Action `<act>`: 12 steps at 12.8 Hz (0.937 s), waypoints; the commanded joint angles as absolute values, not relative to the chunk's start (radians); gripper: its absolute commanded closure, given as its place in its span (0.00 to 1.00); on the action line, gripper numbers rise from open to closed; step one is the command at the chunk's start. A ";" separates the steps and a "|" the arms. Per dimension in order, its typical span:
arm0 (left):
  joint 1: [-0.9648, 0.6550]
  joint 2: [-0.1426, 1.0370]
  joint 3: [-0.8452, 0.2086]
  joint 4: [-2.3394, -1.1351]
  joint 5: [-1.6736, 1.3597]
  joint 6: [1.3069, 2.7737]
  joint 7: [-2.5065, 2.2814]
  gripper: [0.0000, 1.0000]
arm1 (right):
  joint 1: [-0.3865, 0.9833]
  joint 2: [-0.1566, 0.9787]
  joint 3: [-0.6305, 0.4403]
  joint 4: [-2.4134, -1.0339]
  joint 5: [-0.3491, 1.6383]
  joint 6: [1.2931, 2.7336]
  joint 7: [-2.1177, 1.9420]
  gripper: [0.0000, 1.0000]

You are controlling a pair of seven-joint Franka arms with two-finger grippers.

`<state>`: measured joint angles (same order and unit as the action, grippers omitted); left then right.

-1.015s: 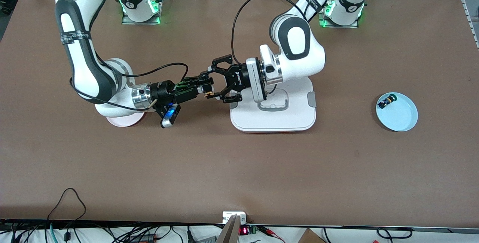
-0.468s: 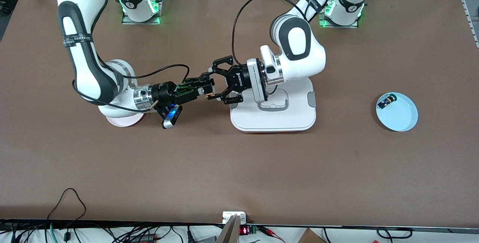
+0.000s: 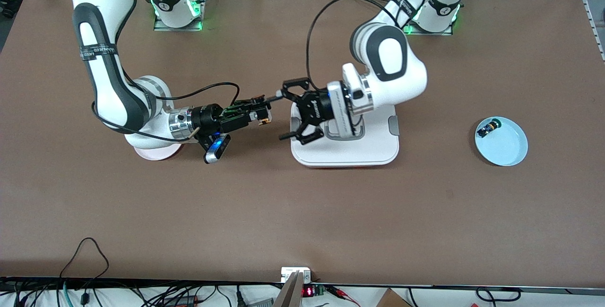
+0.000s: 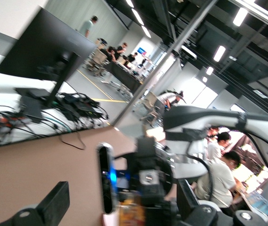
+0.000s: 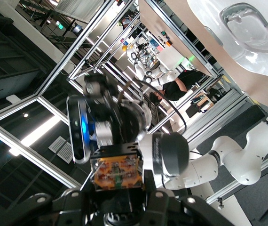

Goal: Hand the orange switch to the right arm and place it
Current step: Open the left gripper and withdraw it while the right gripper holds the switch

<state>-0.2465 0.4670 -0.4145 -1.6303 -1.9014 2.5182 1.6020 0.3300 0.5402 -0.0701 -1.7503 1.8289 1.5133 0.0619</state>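
The orange switch (image 3: 265, 117) is a small black part with an orange end, held in the air in the tips of my right gripper (image 3: 262, 111), which is shut on it. In the right wrist view the switch (image 5: 115, 172) sits between that gripper's (image 5: 119, 184) two black fingers. My left gripper (image 3: 282, 115) is open with its fingers spread wide. It is a short gap away from the switch, at the edge of the white container (image 3: 345, 153). In the left wrist view the switch (image 4: 131, 213) is a blurred orange patch ahead of the open left gripper (image 4: 124, 213).
A pale blue plate (image 3: 508, 148) lies toward the left arm's end of the table and holds a black-and-blue part (image 3: 487, 129). A pink plate (image 3: 153, 152) lies under the right arm's wrist. Cables hang from both wrists.
My left gripper has drawn back from the switch toward the left arm's end and spread wider. The switch stays in my right gripper, which has hardly moved.
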 commanded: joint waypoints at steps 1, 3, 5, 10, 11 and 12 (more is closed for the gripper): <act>-0.149 0.371 -0.419 -1.736 -1.925 2.516 1.609 0.00 | 0.330 0.549 -0.069 -1.726 1.832 1.511 0.029 0.73; -0.030 0.316 -0.417 -1.813 -1.913 2.516 1.612 0.00 | 0.327 0.542 -0.069 -1.720 1.774 1.512 0.008 0.74; 0.102 0.299 -0.416 -1.851 -1.910 2.507 1.611 0.00 | 0.322 0.541 -0.069 -1.686 1.703 1.517 0.005 0.74; 0.233 0.293 -0.277 -1.887 -1.695 2.456 1.605 0.00 | 0.275 0.531 -0.071 -1.655 1.548 1.514 -0.035 0.74; 0.247 0.291 -0.206 -1.890 -1.581 2.368 1.602 0.00 | 0.264 0.528 -0.071 -1.655 1.499 1.513 -0.066 0.74; 0.247 0.290 -0.127 -1.891 -1.509 2.267 1.586 0.00 | 0.258 0.523 -0.071 -1.655 1.450 1.513 -0.086 0.74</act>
<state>0.2329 0.3318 -0.2249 -1.8539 -1.6255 2.3991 1.5972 0.2753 0.5371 -0.0766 -1.6596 1.5220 1.5197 -0.0450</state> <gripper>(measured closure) 0.000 0.586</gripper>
